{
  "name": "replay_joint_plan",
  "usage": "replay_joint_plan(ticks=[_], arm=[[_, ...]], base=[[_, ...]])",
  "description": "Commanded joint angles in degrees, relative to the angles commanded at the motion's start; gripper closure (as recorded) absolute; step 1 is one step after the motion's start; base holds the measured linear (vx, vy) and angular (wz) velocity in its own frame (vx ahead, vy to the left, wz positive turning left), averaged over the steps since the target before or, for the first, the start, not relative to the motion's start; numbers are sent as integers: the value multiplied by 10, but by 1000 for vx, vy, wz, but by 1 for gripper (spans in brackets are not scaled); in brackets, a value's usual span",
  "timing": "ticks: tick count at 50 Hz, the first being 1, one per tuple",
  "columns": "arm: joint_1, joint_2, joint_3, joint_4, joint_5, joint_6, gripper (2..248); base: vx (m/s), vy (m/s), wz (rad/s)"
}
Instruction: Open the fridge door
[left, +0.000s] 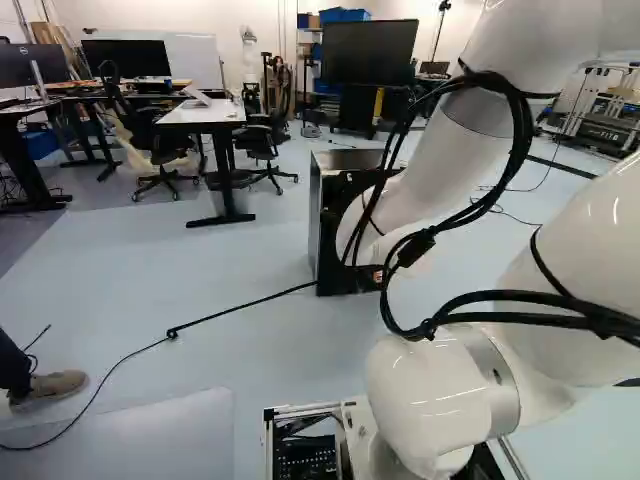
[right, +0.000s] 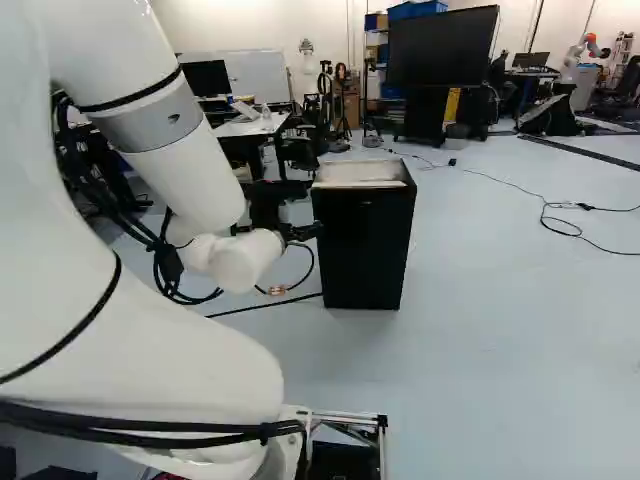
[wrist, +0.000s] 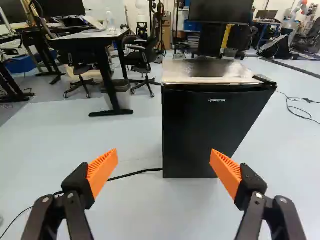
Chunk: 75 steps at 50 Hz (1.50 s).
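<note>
Ahead of the wrist, on the pale floor (wrist: 140, 215): one small fridge (wrist: 207, 132), black front, metallic top, upright. Door: closed, facing the arm (right: 165, 175), so the pull should come back toward the base. Jaws: spread wide, holding nothing; orange pads (wrist: 102, 171) short of the door, parted presumably so that one can work an edge. Black fitting (wrist: 264, 79): top corner away from the worktop (wrist: 100, 35); probably the hinge, though too small to be certain. If so, the edge nearer the worktop is the one to free. Cord (wrist: 135, 173): on the floor, worktop side, reaching the fridge's foot; a possible snag. Step in hand: approach, judged early. Next: one pad to the free edge, then a sideways pry. Risk: pads slipping, or the whole fridge sliding.
</note>
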Motion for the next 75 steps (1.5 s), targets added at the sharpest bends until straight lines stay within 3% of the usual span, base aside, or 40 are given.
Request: replay_joint_plan(ticks=[24, 75], arm=[[29, -42, -39, 19, 0, 0, 3], [112, -151, -150, 113, 0, 0, 3]], base=[[0, 0, 0], [0, 0, 0]])
